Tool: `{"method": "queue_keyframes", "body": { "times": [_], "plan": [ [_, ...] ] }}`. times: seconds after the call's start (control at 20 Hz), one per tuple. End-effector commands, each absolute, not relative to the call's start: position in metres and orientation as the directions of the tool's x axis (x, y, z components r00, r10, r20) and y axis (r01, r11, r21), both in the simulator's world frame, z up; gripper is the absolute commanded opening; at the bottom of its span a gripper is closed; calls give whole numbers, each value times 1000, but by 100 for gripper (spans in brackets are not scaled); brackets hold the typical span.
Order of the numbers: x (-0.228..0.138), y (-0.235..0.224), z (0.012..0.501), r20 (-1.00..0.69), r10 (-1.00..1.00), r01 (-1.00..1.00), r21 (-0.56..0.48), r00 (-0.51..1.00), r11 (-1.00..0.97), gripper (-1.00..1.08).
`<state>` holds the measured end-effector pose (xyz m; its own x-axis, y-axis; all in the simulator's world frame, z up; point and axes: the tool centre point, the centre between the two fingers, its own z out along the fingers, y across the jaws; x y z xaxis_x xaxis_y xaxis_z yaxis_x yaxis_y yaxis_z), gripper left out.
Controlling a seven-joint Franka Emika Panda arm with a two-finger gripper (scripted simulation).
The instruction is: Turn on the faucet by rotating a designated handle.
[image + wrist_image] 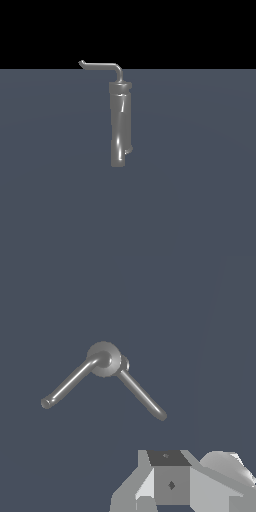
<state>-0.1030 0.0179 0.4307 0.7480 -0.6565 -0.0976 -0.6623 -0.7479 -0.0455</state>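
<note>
The faucet (120,125) stands upright on the grey-blue ground in the middle of the exterior view, a glossy thick cylinder with a collar near its top and a small stub low on its side. From its top the thin handle (102,65) bends in an L toward the exterior view's left and ends in a small upturned tip. The wrist view looks down on the faucet's round top (104,358), with the handle (70,383) running out from it. Another thin rod (142,396) leaves the side of the top. Only grey blocky parts of my gripper (170,481) show, apart from the faucet, fingertips unseen.
A flat grey-blue ground (200,190) spreads all round the faucet, with plain black beyond its far edge. My arm does not appear in the exterior view.
</note>
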Motion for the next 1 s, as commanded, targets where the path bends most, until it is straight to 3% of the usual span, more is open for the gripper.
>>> {"method": "queue_keyframes", "body": {
  "times": [0.0, 0.95],
  "plan": [
    [-90, 24, 424, -101, -700, -706, -41, 707, -707, -100],
    [-5, 72, 358, -73, -940, -942, 8, 333, -335, -100]
  ]
}}
